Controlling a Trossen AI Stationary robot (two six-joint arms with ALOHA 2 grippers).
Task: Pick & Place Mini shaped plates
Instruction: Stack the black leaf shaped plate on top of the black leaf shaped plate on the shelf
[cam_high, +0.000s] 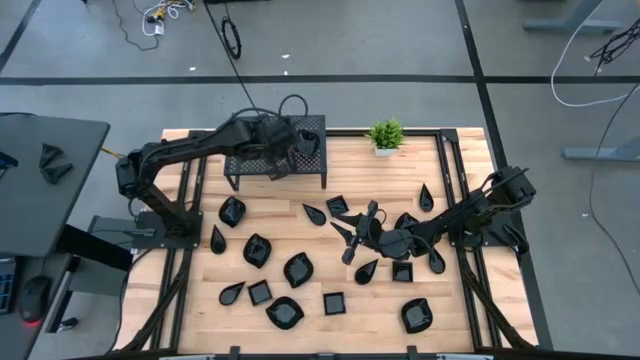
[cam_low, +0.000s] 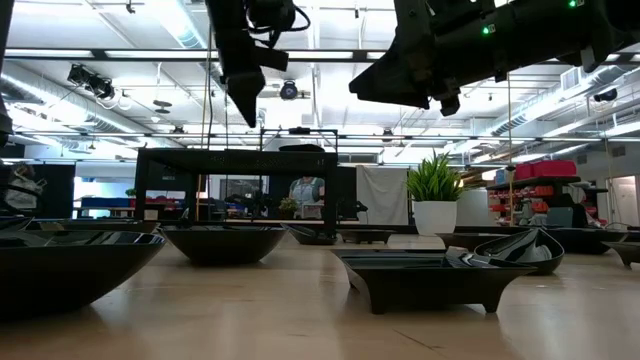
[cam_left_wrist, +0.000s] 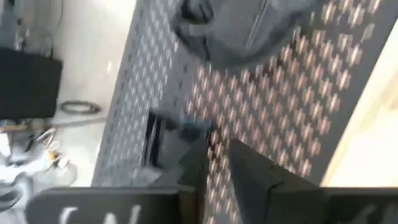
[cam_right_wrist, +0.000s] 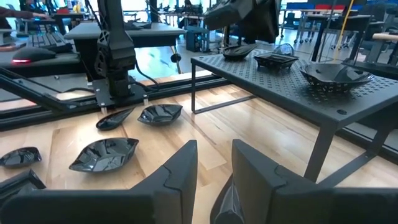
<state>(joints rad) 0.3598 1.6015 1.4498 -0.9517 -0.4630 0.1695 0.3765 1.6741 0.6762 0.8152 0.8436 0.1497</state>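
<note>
3 mini shaped plates (cam_right_wrist: 292, 62) sit on the rack (cam_right_wrist: 323, 93), beyond the right gripper (cam_right_wrist: 214, 165).

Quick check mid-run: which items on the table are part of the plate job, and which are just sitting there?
Job items:
- mini shaped plates scattered on the wooden table
- three plates already on the black perforated rack
- left tool over the rack
- right tool above the table's middle

Just lying about:
- small potted plant

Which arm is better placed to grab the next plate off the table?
Right, probably. The right gripper sits among the mini shaped plates mid-table; the left gripper is over the rack.
</note>
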